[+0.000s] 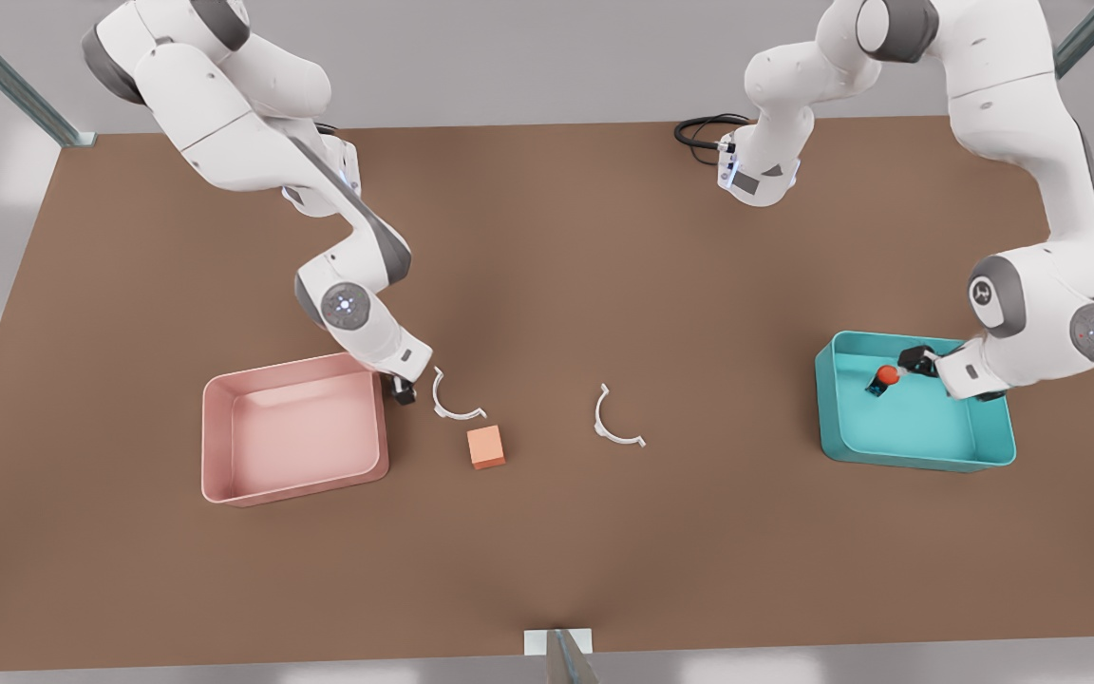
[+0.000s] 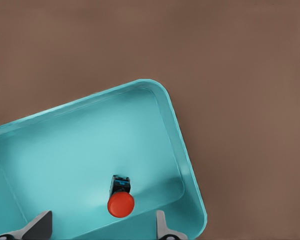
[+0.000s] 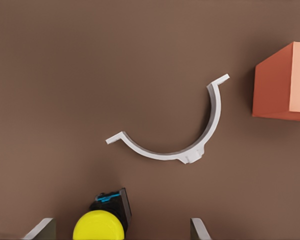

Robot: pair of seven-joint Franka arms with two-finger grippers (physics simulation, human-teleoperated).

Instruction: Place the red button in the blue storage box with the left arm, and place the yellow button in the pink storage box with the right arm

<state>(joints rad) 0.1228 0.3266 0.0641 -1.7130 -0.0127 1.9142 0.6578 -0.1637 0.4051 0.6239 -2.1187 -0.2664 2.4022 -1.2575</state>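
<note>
Red button (image 2: pixel 121 199) stands upright inside blue storage box (image 1: pixel 917 456) between the spread fingers of left gripper (image 2: pixel 102 231), cap toward the wrist; yellow button (image 3: pixel 101 224) sits on brown bench (image 1: pixel 547 532) between right gripper's (image 3: pixel 121 231) parted fingers, white clip (image 3: pixel 177 147) and orange cube (image 3: pixel 285 82) around 1 o'clock, pink storage box (image 1: pixel 224 475) beside.

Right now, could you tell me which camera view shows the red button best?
The left wrist view: the red button stands upright in the blue box, cap and dark base both plain, between the open left gripper jaws. The front view shows it as a small red dot inside the box, beside that gripper.
</note>
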